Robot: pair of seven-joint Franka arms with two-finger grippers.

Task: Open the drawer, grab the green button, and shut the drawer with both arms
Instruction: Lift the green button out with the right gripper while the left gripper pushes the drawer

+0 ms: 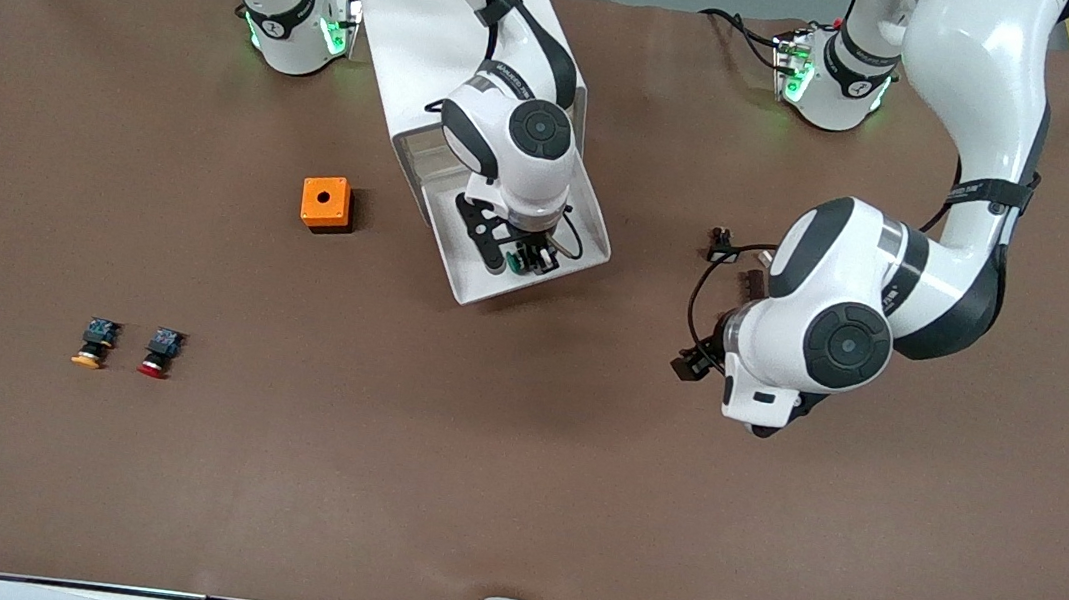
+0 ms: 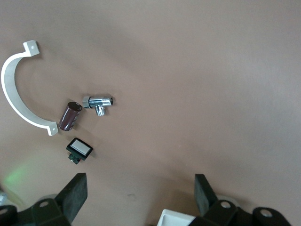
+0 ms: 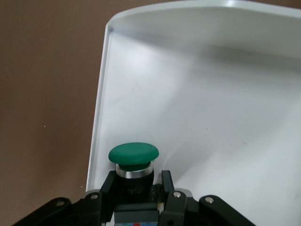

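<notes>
Brown worktop, drawer pulled open. Button is clamped between the right jaws inside the drawer near its front edge, green cap pointing away from the wrist along the tray; lift is straight up. Left jaws are held wide over the worktop toward the left arm's end, waiting. Cap is plain in the right wrist view, barely seen from the front.

Brown matte table bearing an orange plastic box, yellow-capped button, red-capped button, white cabinet.
</notes>
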